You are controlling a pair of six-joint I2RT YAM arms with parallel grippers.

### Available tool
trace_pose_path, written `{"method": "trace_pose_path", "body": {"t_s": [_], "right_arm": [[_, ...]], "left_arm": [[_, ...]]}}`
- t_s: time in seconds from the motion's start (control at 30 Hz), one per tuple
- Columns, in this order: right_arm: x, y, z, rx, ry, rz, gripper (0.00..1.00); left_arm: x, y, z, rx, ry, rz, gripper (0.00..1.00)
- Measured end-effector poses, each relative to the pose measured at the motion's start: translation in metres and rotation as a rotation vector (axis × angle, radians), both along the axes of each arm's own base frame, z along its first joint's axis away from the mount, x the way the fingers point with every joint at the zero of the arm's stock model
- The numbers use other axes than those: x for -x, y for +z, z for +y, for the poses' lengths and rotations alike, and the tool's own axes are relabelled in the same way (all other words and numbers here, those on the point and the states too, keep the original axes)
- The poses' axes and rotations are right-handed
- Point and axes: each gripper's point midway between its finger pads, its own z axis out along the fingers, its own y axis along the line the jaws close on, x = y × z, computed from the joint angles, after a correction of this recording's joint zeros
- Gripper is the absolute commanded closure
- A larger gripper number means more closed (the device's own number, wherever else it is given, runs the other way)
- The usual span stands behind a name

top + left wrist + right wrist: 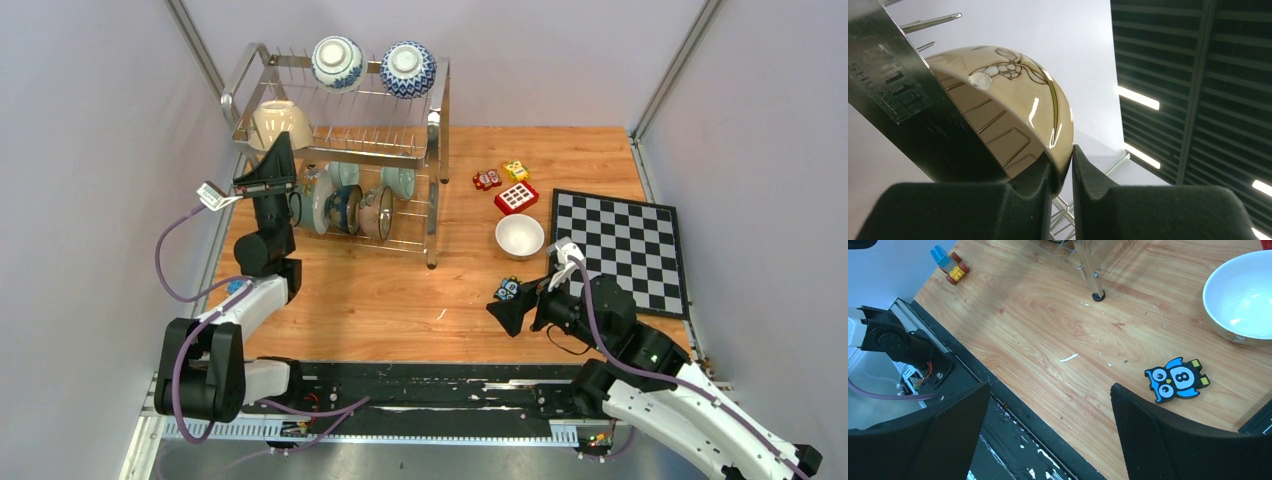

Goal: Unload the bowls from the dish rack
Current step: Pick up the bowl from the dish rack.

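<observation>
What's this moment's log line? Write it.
left fingers: shut on cream bowl rim, dish rack top tier | right fingers: open | white bowl: on table

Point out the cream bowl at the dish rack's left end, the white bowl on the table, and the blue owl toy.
cream bowl [280,122], top external view, outer wall.
white bowl [519,236], top external view, inside bottom.
blue owl toy [1175,380], right wrist view, numbered belly.
</observation>
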Motion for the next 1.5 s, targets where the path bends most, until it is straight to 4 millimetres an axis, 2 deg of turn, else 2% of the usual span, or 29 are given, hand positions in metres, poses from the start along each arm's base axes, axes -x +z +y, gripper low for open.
{"method": "trace_pose_path", "body": {"t_s": [0.27,0.8,1.27,1.5], "right_arm": [[0.0,0.001,0.0,-0.003,-0.002,-0.003,0.07],[0.002,0.009,-0.004,-0.032,-0.004,-0.028,0.07],[0.003,0.016,-0.008,-0.066,-0.028,-0.038,0.07],[0.006,0.018,-0.011,-0.083,-0.032,-0.04,0.07]], "left_arm": [[0.0,0.003,-0.004,-0.02,-0.013,-0.006,1.0],[-0.012,0.025,-0.007,-0.069,0.006,-0.015,1.0],[-0.013,0.028,-0.01,-0.087,-0.008,-0.016,1.0],[-0.009,0.052,-0.012,-0.088,-0.016,-0.084,1.0]]}}
